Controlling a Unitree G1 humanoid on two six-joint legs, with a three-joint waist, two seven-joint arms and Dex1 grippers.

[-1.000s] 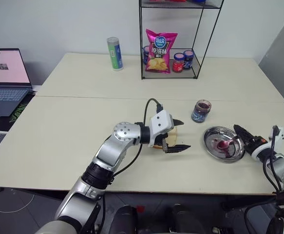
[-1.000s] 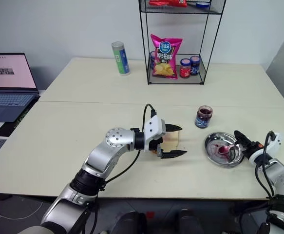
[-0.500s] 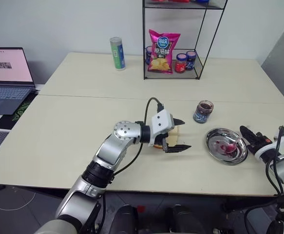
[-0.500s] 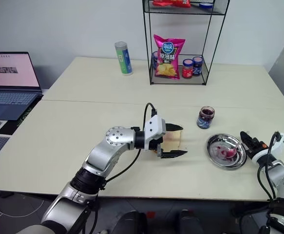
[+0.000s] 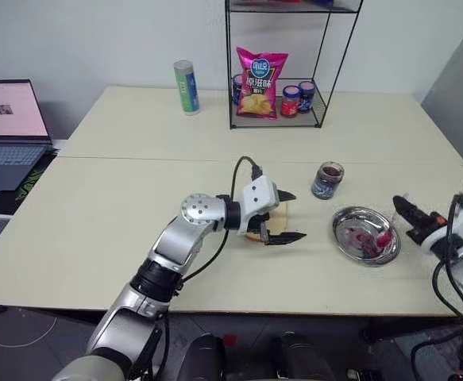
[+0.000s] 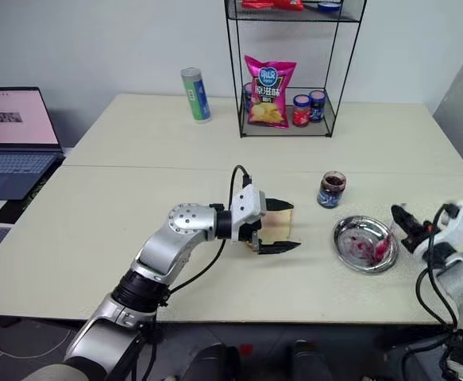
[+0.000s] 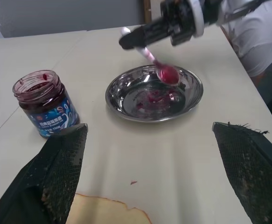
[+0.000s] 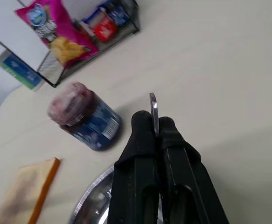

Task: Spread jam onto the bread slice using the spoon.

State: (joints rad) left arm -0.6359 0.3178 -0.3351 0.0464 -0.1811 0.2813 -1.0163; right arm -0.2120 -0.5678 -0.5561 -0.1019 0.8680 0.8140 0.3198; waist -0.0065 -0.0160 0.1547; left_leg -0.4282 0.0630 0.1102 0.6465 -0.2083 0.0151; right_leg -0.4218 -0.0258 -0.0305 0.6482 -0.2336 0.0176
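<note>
Red jam clings to the spoon (image 7: pixel 158 63), now lifted off the steel plate (image 5: pixel 364 236) at right frame by the clenched right end effector (image 5: pixel 403 209), ready for the bread slice (image 6: pixel 278 224) below the left end effector's (image 5: pixel 288 216) spread fingers at desk centre.

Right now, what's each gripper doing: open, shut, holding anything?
Left gripper: open, holding nothing, fingers above the bread.
Right gripper: shut on the spoon, lifted over the plate.

Bread slice (image 6: pixel 277 225) flat on table; spoon (image 7: pixel 158 64) raised — jam-coated bowl
</note>
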